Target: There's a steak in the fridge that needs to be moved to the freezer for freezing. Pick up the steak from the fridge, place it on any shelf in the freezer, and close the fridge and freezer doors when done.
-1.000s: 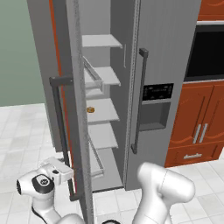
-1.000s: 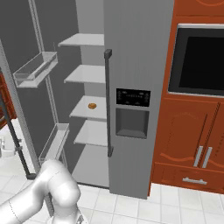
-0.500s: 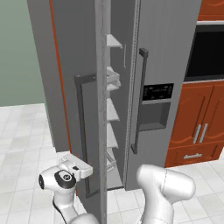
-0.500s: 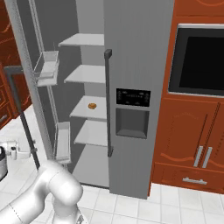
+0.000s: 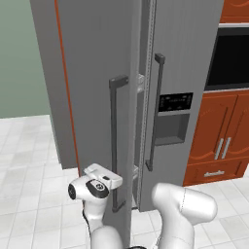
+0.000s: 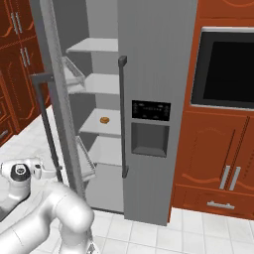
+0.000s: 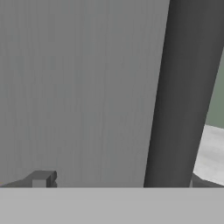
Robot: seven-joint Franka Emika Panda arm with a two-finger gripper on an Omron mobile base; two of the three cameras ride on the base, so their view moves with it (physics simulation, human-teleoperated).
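1. Closing stage, by the look of it: the door with the black dispenser panel (image 6: 150,110) stands shut, and the plain-faced door (image 5: 92,97) hangs a narrow gap short of shut.
2. The robot's hand (image 5: 99,177) sits low against the plain door's outer face, beside its dark bar handle (image 5: 115,141). Its fingers (image 7: 41,179) are spread wide and clamp nothing.
3. What seems left is pressing that door home.
4. Through the gap, the wider compartment, judged to be the fridge (image 6: 99,84), shows stacked pale shelves. A small orange-tan piece (image 6: 104,119) lies on the middle shelf (image 6: 94,126). It is too small to tell whether this is the steak.
5. The clear door bins (image 6: 74,77) appear empty. What is in the freezer lies hidden behind its closed door.
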